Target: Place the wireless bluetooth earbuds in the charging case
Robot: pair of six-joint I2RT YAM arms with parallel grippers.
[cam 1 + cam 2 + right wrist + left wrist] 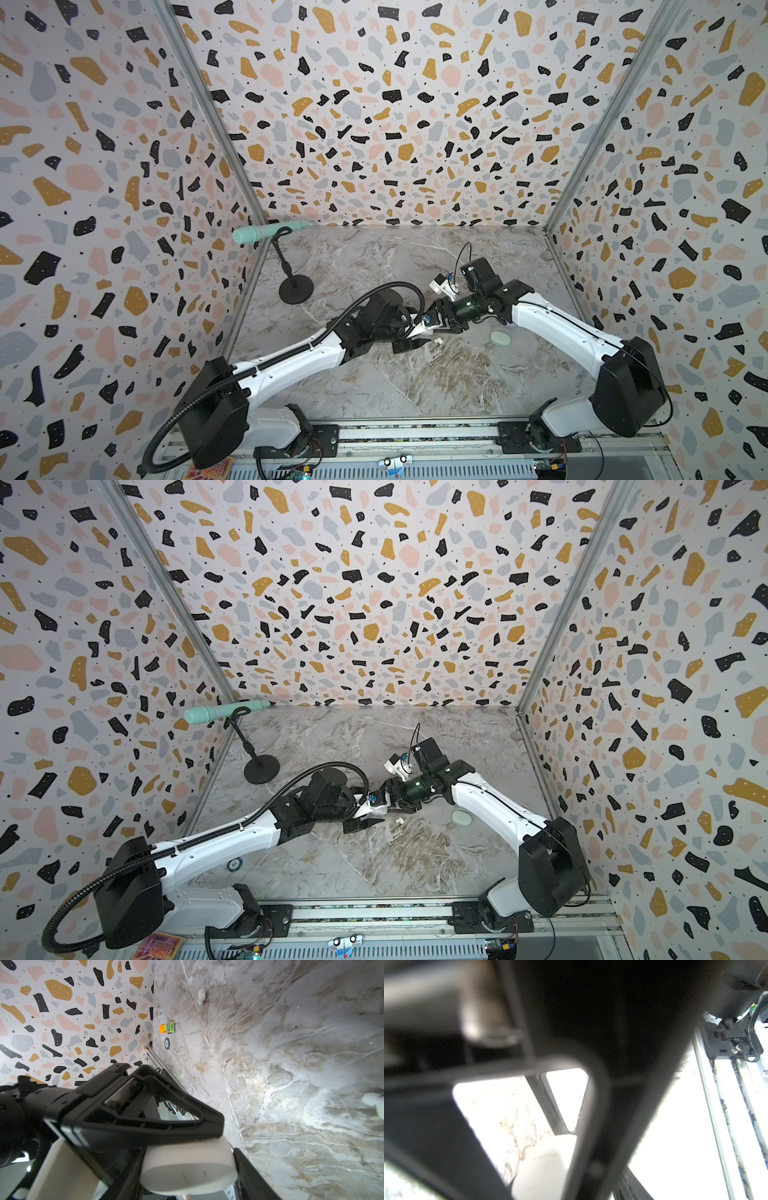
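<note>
A white oval charging case hangs above the marble table, gripped at its two ends by my right gripper. My left gripper meets it from the other side. One of its black fingers lies flat against the case's rim, and part of the case shows at the bottom of the blurred left wrist view. In both top views the arms hide the case. A white earbud lies on the table just beside the grippers. Another white earbud lies farther off, and a blurred white bud shows at the frame's edge.
A pale green pebble-shaped case lies under the right forearm. A mint microphone on a black stand occupies the back left. An orange and green toy and a small round disc lie near the left wall.
</note>
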